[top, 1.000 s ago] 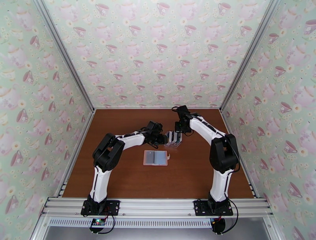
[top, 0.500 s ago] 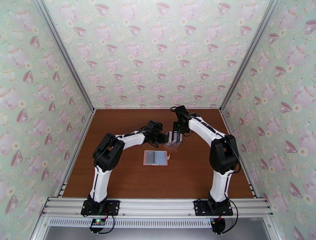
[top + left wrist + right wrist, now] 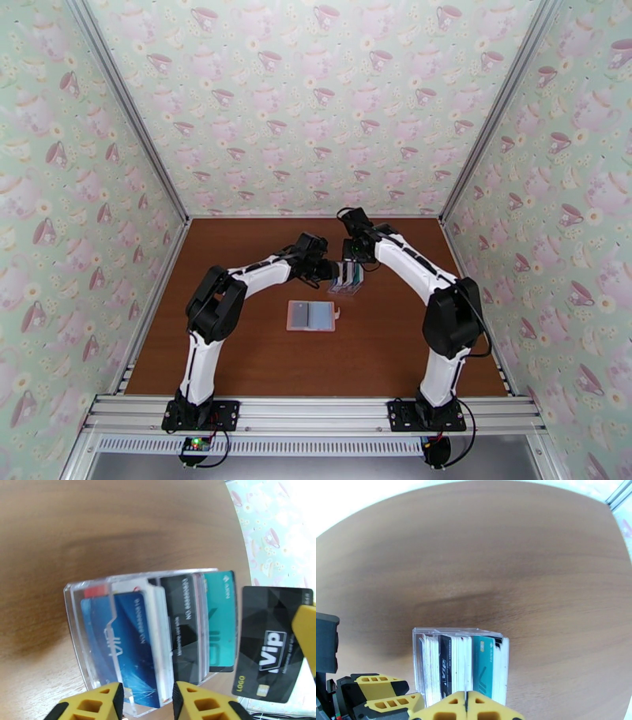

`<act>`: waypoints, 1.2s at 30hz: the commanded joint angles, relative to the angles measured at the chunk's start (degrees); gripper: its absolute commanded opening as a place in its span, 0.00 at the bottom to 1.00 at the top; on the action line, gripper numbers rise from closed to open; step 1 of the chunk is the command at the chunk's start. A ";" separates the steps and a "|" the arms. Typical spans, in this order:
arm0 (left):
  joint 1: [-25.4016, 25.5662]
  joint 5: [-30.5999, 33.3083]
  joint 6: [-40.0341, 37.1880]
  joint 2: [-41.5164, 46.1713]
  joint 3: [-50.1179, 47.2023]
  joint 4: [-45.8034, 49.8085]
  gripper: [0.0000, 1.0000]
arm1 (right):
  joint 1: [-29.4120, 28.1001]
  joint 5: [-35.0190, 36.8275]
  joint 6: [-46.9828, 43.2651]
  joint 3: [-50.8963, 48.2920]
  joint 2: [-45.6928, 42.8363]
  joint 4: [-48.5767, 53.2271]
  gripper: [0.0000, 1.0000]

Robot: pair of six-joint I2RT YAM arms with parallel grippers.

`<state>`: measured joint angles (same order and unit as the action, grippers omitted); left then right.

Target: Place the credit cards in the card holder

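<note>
- The credit cards (image 3: 185, 626) stand on edge in a clear rack (image 3: 75, 610) at the middle of the brown worktop (image 3: 237, 347), with blue, black and teal cards among them.
- One black VIP card (image 3: 272, 642) sits just past the rack's far end, pinched in the closed right pincer (image 3: 466, 708).
- The pink card holder (image 3: 312, 315) lies open and flat, near the rack on the arm-base side and apart from it.
- The left pincer (image 3: 148, 701) straddles the rack's near end with its jaws partly apart; whether they press it cannot be told.
</note>
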<state>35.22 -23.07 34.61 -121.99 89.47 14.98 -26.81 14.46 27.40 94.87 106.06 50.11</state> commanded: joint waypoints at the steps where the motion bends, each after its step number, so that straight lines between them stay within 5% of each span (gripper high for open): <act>1: -0.06 1.98 -1.95 1.64 1.93 3.06 0.39 | -0.72 3.75 1.74 1.64 -2.89 2.36 0.00; 10: -0.13 5.80 -4.11 8.16 -2.95 5.05 0.39 | -3.11 5.42 2.81 -1.41 -6.66 2.88 0.00; 23: 0.48 8.24 -6.31 23.35 -22.72 2.92 0.40 | -8.64 0.88 6.19 -12.69 -14.64 -2.65 0.00; 36: 1.11 11.25 -8.07 34.22 -35.85 4.36 0.40 | -9.31 -16.52 9.20 -31.58 -22.67 -22.84 0.00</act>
<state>36.18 -13.74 27.79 -89.93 55.99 18.26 -35.99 4.08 35.16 66.04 84.90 34.22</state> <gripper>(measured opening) 0.399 0.058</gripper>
